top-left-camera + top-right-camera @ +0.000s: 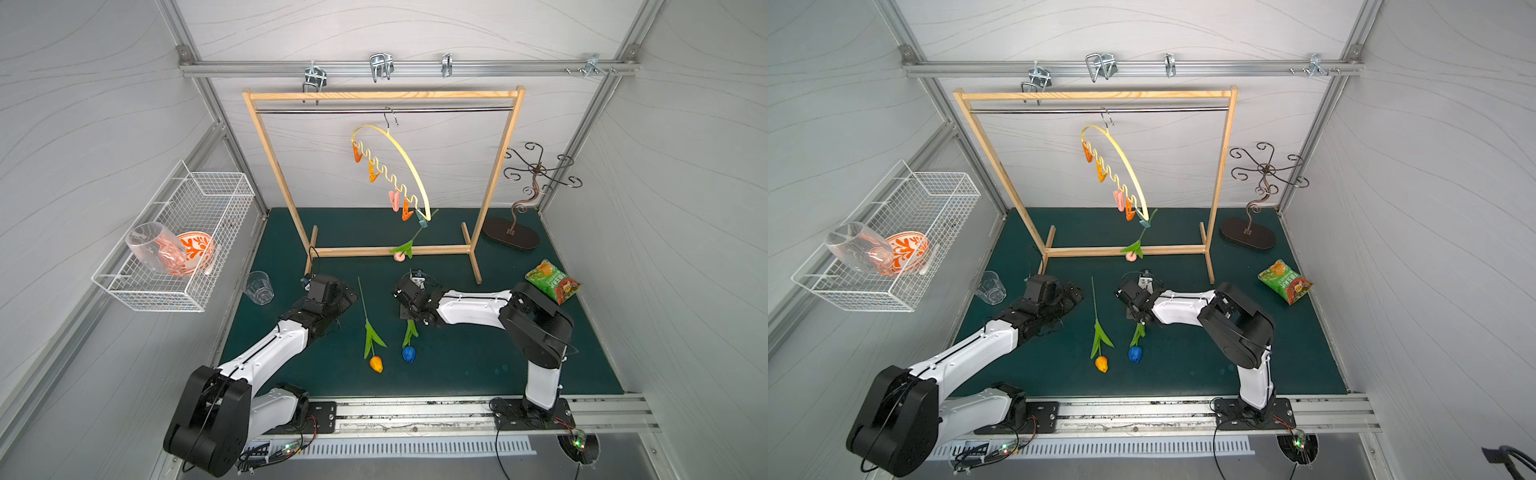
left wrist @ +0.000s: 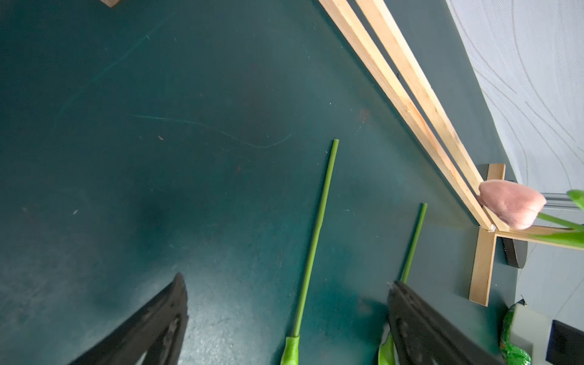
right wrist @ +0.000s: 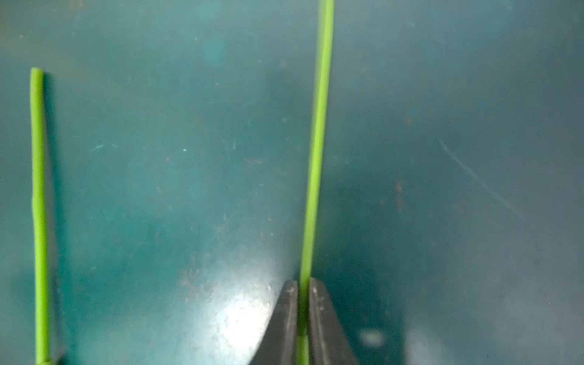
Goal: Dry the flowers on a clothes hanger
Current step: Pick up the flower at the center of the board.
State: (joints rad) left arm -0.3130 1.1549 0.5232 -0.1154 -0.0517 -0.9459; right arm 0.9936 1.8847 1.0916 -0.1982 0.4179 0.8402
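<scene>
We use the wooden rack [image 1: 357,251] as reference. The clothes hanger [image 1: 409,163] hangs by its hook from the rack's metal rod, steeply tilted, one end low. The pink tulip [image 1: 400,256] hangs head down from the teal clothespin [image 1: 423,220] at that low end, head overlapping the rack's bottom rail in both top views. The orange tulip [image 1: 376,364] and the blue tulip [image 1: 409,354] lie on the green mat [image 1: 457,365] in front of the rack, side by side but apart, stems toward the rack, heads away. Right gripper [image 3: 303,284]: fingers pinched together on the blue tulip's stem, just in front of the bottom rail; we see the stem run straight out from between them in the right wrist view. Left gripper [image 2: 287,279]: fingers wide apart, holding nothing, in front of the rack's left foot; the orange tulip's stem lies on the mat between them in the left wrist view, touching neither. A snack bag [image 1: 552,281] lies by the rack's right foot, a clear glass [image 1: 258,287] by its left foot.
</scene>
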